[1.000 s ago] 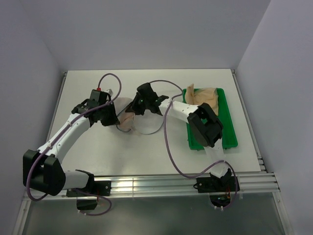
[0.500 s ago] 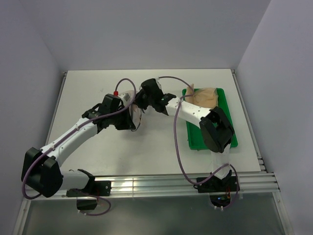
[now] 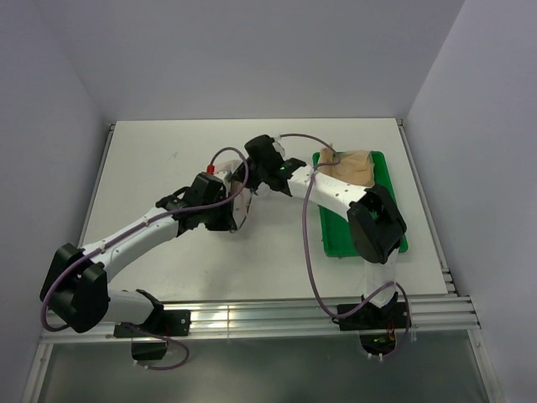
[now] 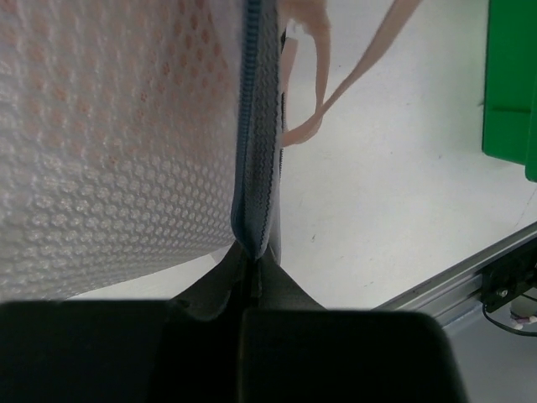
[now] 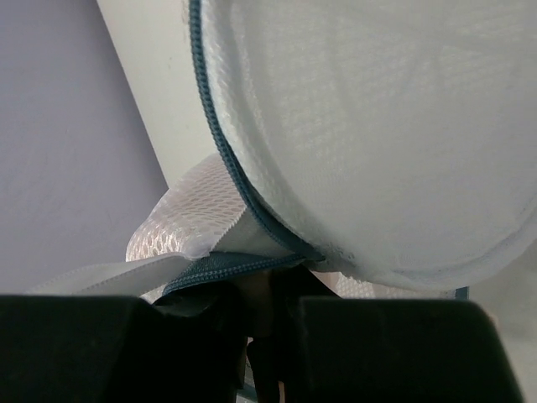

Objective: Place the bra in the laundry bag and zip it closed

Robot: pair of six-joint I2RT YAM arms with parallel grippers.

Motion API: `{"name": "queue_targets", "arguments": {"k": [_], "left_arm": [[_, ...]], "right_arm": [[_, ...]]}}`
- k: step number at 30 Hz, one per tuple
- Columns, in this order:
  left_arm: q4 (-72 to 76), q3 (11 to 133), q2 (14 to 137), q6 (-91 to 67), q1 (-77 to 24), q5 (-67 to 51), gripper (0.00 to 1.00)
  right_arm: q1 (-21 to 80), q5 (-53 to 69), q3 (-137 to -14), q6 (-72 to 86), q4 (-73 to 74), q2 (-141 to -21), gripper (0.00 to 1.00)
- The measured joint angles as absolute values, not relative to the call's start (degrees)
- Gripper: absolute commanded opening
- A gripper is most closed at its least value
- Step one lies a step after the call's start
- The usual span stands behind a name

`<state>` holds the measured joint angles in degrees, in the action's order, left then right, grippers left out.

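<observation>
The laundry bag (image 3: 241, 197), white mesh with a grey zip rim, hangs between my two grippers at mid-table. My left gripper (image 3: 233, 214) is shut on its zip rim (image 4: 254, 168) from below. The pale pink bra (image 4: 101, 126) shows through the mesh, and a thin strap (image 4: 323, 105) loops out past the rim. My right gripper (image 3: 252, 175) is shut on the rim (image 5: 220, 267) at the far side, with a white mesh dome (image 5: 369, 126) bulging above it. My left gripper's jaws (image 4: 252, 264) and my right gripper's jaws (image 5: 267, 294) hold the rim at separate places.
A green tray (image 3: 369, 239) lies at the right with a tan-beige garment (image 3: 352, 164) on its far end; the tray's edge shows in the left wrist view (image 4: 512, 84). The table's metal front rail (image 4: 470, 273) is close by.
My left gripper has moved right and to the front, drawing the fingers of the two grippers further apart. The right gripper has shifted slightly back and right. The bra is now covered by mesh.
</observation>
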<state>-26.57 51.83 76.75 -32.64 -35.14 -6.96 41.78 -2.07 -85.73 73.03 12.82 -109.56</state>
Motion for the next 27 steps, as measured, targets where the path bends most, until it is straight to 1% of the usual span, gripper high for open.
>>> {"name": "queue_targets", "arguments": {"k": [8, 13, 17, 22, 27], "left_arm": [[-23.6, 51.9, 79.0, -32.7, -39.3, -2.5, 0.0], [-19.5, 51.9, 80.4, -33.2, -41.7, -3.0, 0.0], [-14.9, 52.1, 79.5, -34.9, -42.3, -9.2, 0.0], [-9.1, 52.7, 78.0, -38.8, -42.3, -18.5, 0.0], [-2.1, 51.2, 77.9, -44.8, -42.0, -26.6, 0.0]], "right_arm": [[40.0, -3.9, -86.3, 75.0, 19.9, -108.2, 0.0], [40.2, -8.5, -90.7, 73.3, 27.6, -107.9, 0.0], [40.8, -15.5, -90.9, 70.3, 31.7, -103.8, 0.0], [41.6, -23.1, -88.5, 67.6, 32.5, -98.4, 0.0], [43.6, -30.0, -83.2, 66.3, 32.0, -98.0, 0.0]]}}
